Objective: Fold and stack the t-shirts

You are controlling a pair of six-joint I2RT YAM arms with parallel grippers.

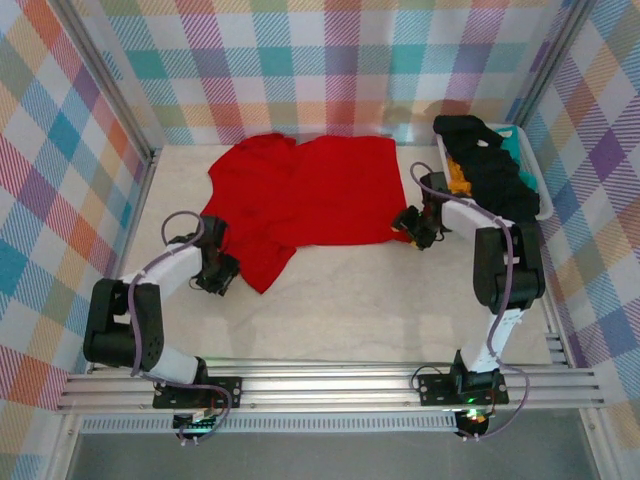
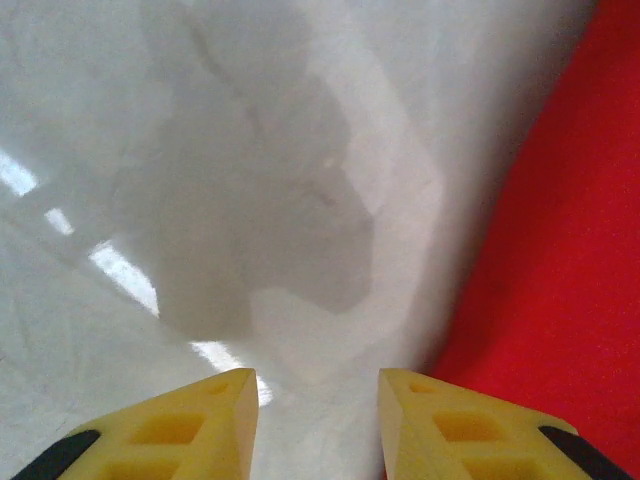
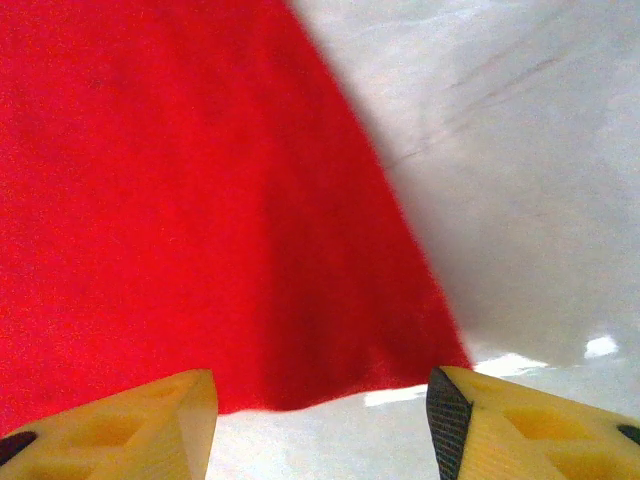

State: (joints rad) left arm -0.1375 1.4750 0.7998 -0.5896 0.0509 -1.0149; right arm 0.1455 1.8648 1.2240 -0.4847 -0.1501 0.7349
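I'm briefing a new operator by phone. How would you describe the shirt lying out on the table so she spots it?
Find the pale table inside the plaid walls. Across its middle lies the red t-shirt. Unlike the black shirt and orange-yellow shirt heaped in the white basket at the right, it is bright red and laid out.

The near strip of the pale marble-look tabletop (image 1: 380,320) is left bare. The middle is covered by the spread bright red cloth t-shirt (image 1: 310,195). The far right corner is taken up by the white plastic basket (image 1: 543,203), heaped with black and orange-yellow shirts (image 1: 495,170).
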